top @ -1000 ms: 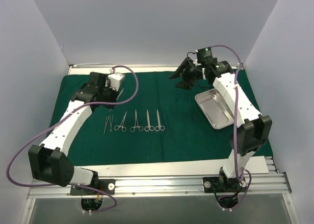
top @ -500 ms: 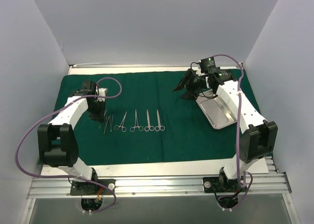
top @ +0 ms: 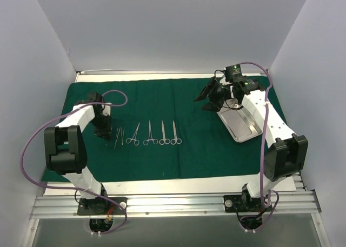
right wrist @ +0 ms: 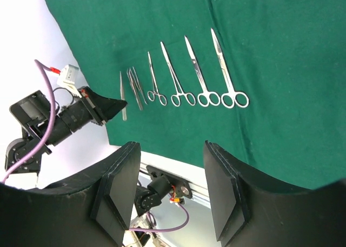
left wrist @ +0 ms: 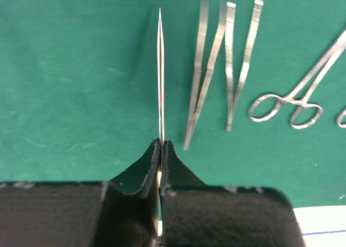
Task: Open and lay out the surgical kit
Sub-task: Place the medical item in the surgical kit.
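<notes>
The dark green drape (top: 200, 149) covers the table. Several silver instruments lie on it in a row: tweezers (top: 119, 137), forceps (top: 133, 134) and scissors (top: 175, 133). My left gripper (top: 102, 131) is shut on a slim pointed tweezer (left wrist: 160, 68), held low over the drape just left of the row. The tweezers (left wrist: 203, 68) and a ring-handled forceps (left wrist: 292, 104) lie to its right. My right gripper (top: 208, 98) is open and empty, raised beside the steel tray (top: 240, 122). Its view looks past the open fingers (right wrist: 121, 193) at the row (right wrist: 175, 77).
The tray lies on the right part of the drape, below the right arm. The drape's near edge (top: 162, 178) meets a white strip and the rail with the arm bases. Grey walls close in the back and both sides.
My left arm swung back and down with the tweezer, from just behind the row's left end to just left of the row. My right gripper drifted slightly right, over the tray's far corner.
</notes>
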You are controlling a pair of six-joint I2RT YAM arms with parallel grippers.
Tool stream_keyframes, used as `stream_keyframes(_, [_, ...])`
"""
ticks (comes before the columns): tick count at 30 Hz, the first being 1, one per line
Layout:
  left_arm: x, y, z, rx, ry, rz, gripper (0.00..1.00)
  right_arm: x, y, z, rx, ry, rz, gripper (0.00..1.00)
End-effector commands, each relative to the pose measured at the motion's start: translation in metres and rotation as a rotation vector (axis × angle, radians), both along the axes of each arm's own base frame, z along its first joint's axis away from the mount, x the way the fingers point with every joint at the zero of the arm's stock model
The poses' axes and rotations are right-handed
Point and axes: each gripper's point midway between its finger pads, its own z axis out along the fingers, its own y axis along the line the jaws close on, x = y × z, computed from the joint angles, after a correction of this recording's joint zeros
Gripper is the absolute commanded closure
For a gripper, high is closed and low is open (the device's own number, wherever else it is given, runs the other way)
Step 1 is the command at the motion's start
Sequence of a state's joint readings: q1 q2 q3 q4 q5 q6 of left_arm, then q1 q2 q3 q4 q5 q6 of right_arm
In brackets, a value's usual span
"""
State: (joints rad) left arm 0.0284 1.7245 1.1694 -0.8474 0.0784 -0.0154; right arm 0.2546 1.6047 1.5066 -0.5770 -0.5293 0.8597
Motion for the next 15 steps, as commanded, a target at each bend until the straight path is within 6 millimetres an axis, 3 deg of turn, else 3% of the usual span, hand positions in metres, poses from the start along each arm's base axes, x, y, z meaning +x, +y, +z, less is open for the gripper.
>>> stream_keyframes(1, [0.017, 0.013, 0.009, 0.012, -0.039, 0.033, 0.98, -0.004, -0.001, 0.016, 0.024, -0.046, 0.006, 0.50])
stream_keyframes(15, [0.020, 0.010, -0.008, -0.031, 0.007, 0.026, 0.95, 0.001, -0.001, 0.016, 0.018, -0.040, 0.001, 0.50])
